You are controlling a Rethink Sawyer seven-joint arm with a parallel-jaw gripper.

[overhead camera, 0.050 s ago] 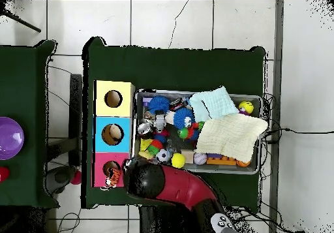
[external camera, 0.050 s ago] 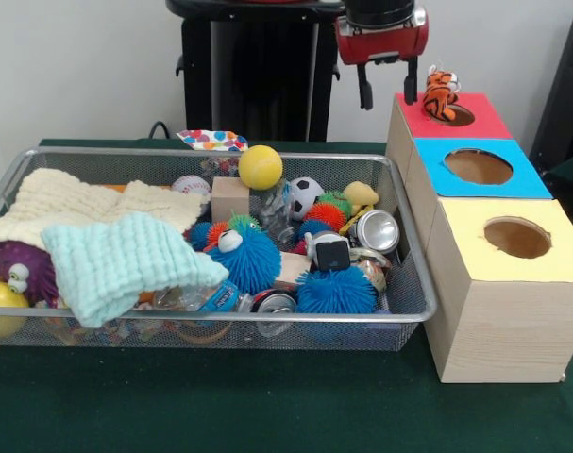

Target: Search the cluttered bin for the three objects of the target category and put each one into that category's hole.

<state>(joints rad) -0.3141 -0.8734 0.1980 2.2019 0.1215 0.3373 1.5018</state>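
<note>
So the gripper [external camera, 0.050 s ago: 388,92] is hanging up above the far end of the row of boxes, just left of the red box [external camera, 0.050 s ago: 475,121]. Its two black fingers [external camera, 0.050 s ago: 365,91] are sitting apart with nothing between them, so it isn't holding anything.

The tiger plush [external camera, 0.050 s ago: 440,94] is sitting right at the red box's hole [external camera, 0.050 s ago: 459,116], leaning on the rim, upper body sticking up above the top. Can't tell how deep the rest of it is in. In the overhead view the same tiger plush [overhead camera, 0.050 s ago: 114,176] is showing at the hole of the red box [overhead camera, 0.050 s ago: 103,173], beside the arm's dark head.

Next in the row are the blue box [external camera, 0.050 s ago: 484,172] in the middle and the yellow box [external camera, 0.050 s ago: 505,247] nearest the camera, each with a round hole on top.

The wire bin [external camera, 0.050 s ago: 413,283] is sitting on the green table [external camera, 0.050 s ago: 267,406] to the left of the boxes, and it's packed: a cream knit cloth [external camera, 0.050 s ago: 69,203] and a mint knit cloth [external camera, 0.050 s ago: 116,264] are covering the left half, with a purple googly-eyed toy [external camera, 0.050 s ago: 17,269] poking out at the left edge. On the right there are blue spiky balls [external camera, 0.050 s ago: 244,260], a yellow ball [external camera, 0.050 s ago: 260,167], a mini soccer ball [external camera, 0.050 s ago: 305,195], a baseball [external camera, 0.050 s ago: 192,185], a wooden block [external camera, 0.050 s ago: 229,198] and a soda can [external camera, 0.050 s ago: 376,229].
</note>
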